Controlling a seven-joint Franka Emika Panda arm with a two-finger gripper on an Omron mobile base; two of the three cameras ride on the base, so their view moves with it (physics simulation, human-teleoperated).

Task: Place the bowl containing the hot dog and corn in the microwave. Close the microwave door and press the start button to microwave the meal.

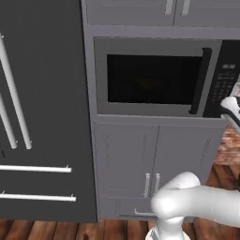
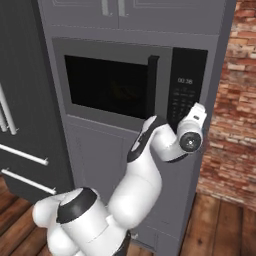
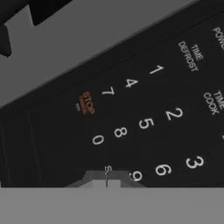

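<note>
— One thing first: where is the bowl?
— Behind the dark glass of the microwave door [image 1: 152, 79], which sits flush in its grey frame. Through the window in the right base view there is only a faint yellowish smudge, too dim to make out as the bowl, the corn or the hot dog.
— And the microwave [image 2: 125, 80] itself?
— Built into the grey cabinet column, with the door's vertical black handle [image 2: 152, 87] beside the black keypad panel [image 2: 187, 85] on the right. In the left base view the panel is cut off at the frame's right edge.
— What does the hand camera give?
— The keypad very close and rolled at a slant: digits 0 to 9, an orange STOP label [image 3: 86, 103], TIME DEFROST and TIME COOK. A label beginning with "S" near the bottom is largely covered by the gripper [image 3: 107, 178].
— The arm's pose?
— It rises from the base, bends at the elbow in front of the lower cabinet doors [image 1: 150, 159], and the wrist points at the lower part of the keypad.
— Fingers spread or together?
— The tips appear pressed together, no gap visible, holding nothing.
</note>
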